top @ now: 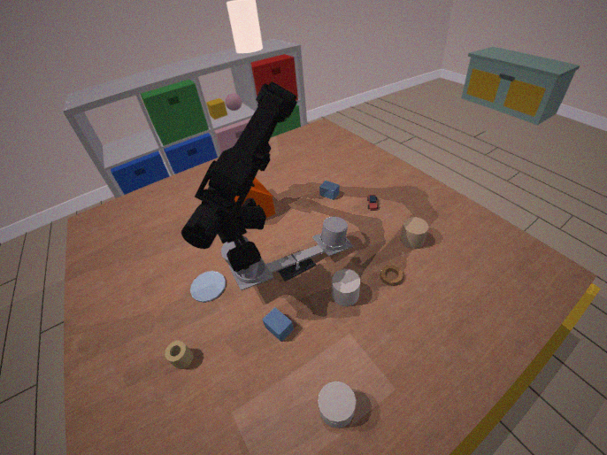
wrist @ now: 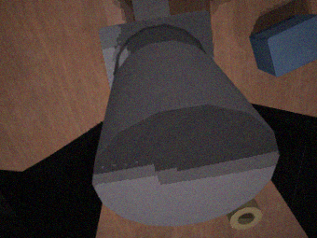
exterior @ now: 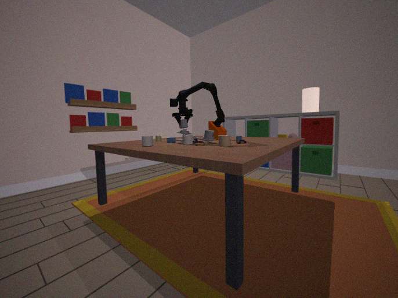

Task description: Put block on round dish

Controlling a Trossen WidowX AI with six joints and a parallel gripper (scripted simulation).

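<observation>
My gripper (top: pixel 236 255) (exterior: pixel 183 121) (wrist: pixel 172 119) is shut on a grey cup (exterior: pixel 184 123) (wrist: pixel 172 85) and holds it just above the raised left end of the balance (top: pixel 311 255) (wrist: pixel 149 1). In the exterior view a narrow gap shows between this cup and its platform. The other grey cup (top: pixel 334 231) (exterior: pixel 209 135) stands upright on the lower, right end. The pale blue round dish (top: pixel 208 286) lies left of the raised end, with no cup above it. The hidden block does not show; the held cup and gripper cover much of the platform beneath them.
A blue box (top: pixel 278 324) (wrist: pixel 294 48) and a tan tube (top: pixel 185 358) stand in front of the balance. White cylinders (top: pixel 346 292) (top: pixel 336 406), a wooden ring (top: pixel 383 275), a beige cup (top: pixel 416 235), a toy car (top: pixel 372 203) and another blue box (top: pixel 329 189) are around it.
</observation>
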